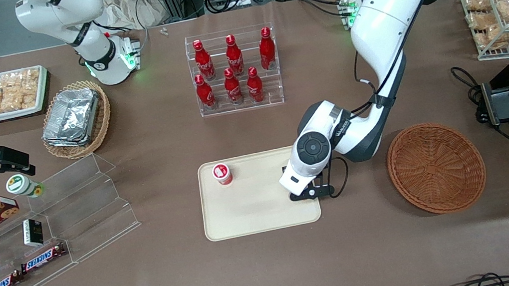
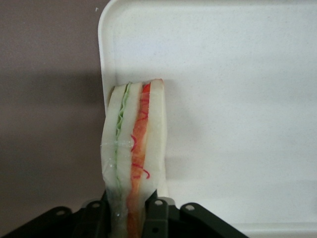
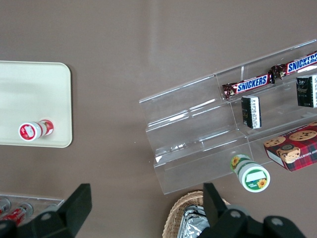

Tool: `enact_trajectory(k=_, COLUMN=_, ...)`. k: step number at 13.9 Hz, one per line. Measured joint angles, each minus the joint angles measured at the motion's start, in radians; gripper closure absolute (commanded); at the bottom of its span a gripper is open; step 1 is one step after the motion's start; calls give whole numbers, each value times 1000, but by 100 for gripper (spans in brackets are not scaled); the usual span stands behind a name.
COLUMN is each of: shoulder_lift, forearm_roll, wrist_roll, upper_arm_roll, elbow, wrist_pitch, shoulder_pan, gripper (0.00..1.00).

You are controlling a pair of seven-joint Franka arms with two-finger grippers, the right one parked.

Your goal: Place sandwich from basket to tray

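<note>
Hanging over the tray (image 1: pixel 250 214) at its edge nearest the basket (image 1: pixel 436 167), the claw (image 2: pixel 133 208) is clenched on the sandwich (image 2: pixel 134 148), pinching the wrapped wedge across its bread faces so the orange-red and green filling edge shows in the wrist view. The basket looks bare now, sitting on the bench (image 1: pixel 273 271) toward the working arm's end. My worry is how close to the rim this is: in the wrist view the sandwich hangs right along the tray's low wall, one bread face about over the rim line. Let go here and it could land half on the rim, tip, and slide onto the bench rather than settle flat. It is also held on edge, so it will likely topple when released, and which way it falls decides whether it stays inside. The soft bread may be squashed too, if the squeeze is hard. A small red-capped bottle (image 1: pixel 222 173) stands on the tray well apart from the claw, so I doubt it gets knocked.
</note>
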Motion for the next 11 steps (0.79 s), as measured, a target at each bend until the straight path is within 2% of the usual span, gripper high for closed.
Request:
enact_trajectory(k=5, shoulder_lift=-4, forearm_roll=0, wrist_roll=-15, upper_arm_roll=0, elbow=18, wrist_pitch=-35, shoulder_pan=1, gripper=1)
enact_trajectory(k=8, shoulder_lift=-40, forearm_roll=0, wrist_roll=-13, upper_arm_roll=0, elbow=46, wrist_pitch=-138, shoulder_pan=5, gripper=1)
enact_trajectory(k=11, shoulder_lift=-133, forearm_roll=-2, wrist_roll=35, upper_arm_roll=2, elbow=60, wrist_pitch=-268, shoulder_pan=35, gripper=1)
